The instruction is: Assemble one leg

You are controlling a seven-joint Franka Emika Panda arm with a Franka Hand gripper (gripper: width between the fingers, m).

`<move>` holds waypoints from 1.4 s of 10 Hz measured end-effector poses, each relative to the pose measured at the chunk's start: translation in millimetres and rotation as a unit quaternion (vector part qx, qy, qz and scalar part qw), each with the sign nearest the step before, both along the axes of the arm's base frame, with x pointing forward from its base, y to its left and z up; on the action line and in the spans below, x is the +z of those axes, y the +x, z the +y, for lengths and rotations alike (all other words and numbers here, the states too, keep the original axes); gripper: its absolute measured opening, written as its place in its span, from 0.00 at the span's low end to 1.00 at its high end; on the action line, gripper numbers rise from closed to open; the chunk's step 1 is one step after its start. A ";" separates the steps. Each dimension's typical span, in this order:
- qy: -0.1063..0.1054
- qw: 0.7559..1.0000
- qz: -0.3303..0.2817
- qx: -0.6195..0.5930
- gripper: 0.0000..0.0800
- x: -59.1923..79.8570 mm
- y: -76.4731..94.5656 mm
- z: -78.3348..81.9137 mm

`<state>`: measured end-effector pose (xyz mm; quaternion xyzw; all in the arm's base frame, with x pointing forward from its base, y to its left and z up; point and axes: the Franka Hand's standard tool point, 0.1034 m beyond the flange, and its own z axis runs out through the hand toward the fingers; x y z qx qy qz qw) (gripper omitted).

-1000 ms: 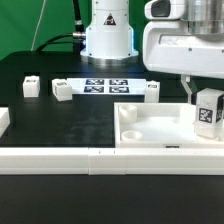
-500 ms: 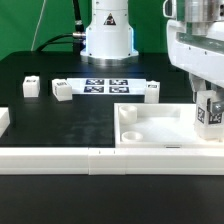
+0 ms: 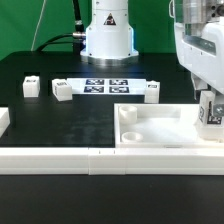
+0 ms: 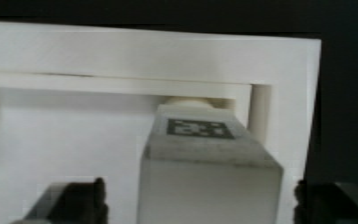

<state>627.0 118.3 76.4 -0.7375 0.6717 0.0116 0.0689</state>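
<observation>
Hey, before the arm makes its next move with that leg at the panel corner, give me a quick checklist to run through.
1. Leg centred in the gripper: ok.
2. Gripper shut on the leg: cannot tell; the wrist view seems to show gaps on both sides.
3. Leg at a panel corner: ok, the near corner on the exterior view's right.
4. Leg upright: ok in the exterior view.
5. Leg seated in the corner hole: cannot tell; its lower end is hidden.
6. Spare legs out of the way: ok, they sit back by the marker board.
</observation>
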 end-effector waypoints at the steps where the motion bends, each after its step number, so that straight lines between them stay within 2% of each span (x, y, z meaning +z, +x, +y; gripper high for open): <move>1: -0.003 0.999 -0.005 0.037 0.78 0.3 -0.1 2.2; 2: -0.011 0.991 -0.015 0.130 0.78 0.3 -0.1 2.5; 4: -0.018 0.973 -0.026 0.229 0.81 -0.6 -0.5 2.4; 7: -0.032 0.920 -0.045 0.388 0.81 -1.2 -1.3 6.2; 9: -0.048 0.866 -0.052 0.495 0.81 -0.5 -1.3 10.3; 12: -0.071 0.764 -0.049 0.639 0.81 -0.8 3.2 8.4; 13: -0.074 0.742 -0.053 0.665 0.81 -0.7 4.2 6.9; 14: -0.074 0.737 -0.053 0.670 0.81 -0.8 4.1 7.1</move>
